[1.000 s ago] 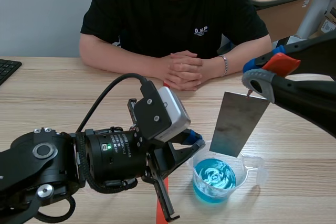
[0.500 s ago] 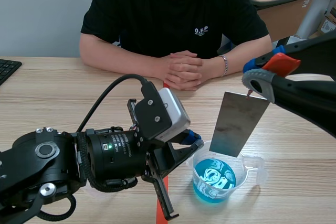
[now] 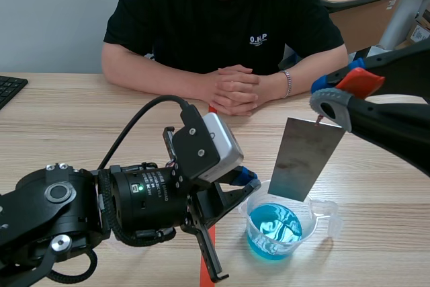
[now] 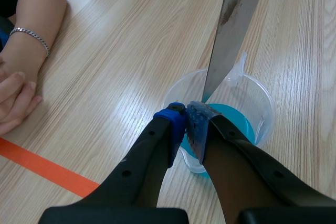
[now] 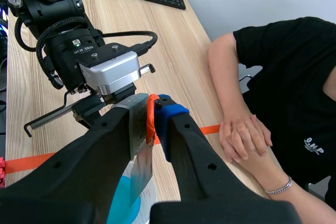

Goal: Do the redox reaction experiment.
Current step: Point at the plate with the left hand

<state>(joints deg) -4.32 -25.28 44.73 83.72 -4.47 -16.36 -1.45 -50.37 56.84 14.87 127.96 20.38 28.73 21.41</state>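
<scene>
Left gripper (image 4: 188, 120) shut and empty just above the beaker (image 3: 304, 214) rim, near the table's (image 3: 80, 119) near edge. Right gripper (image 5: 150, 113) holds a red clip that grips the metal plate (image 3: 306, 159) by its top edge, hanging over the blue liquid (image 3: 274, 228). Can't tell whether the plate's lower corner touches the liquid.

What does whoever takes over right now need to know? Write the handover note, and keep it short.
Left gripper: shut and empty, over the rim of the clear plastic cup, which stands on the table.
Right gripper: shut on the red clip that grips the top edge of the metal plate. The plate hangs tilted over the cup, its lower corner inside the rim.
Blue solution: in the cup.
Done: plate gripped and held over the cup.
Left: lower the plate into the solution. Whether the corner already touches it cannot be told.
The person's clasped hands rest across the table, apart from the cup.
</scene>
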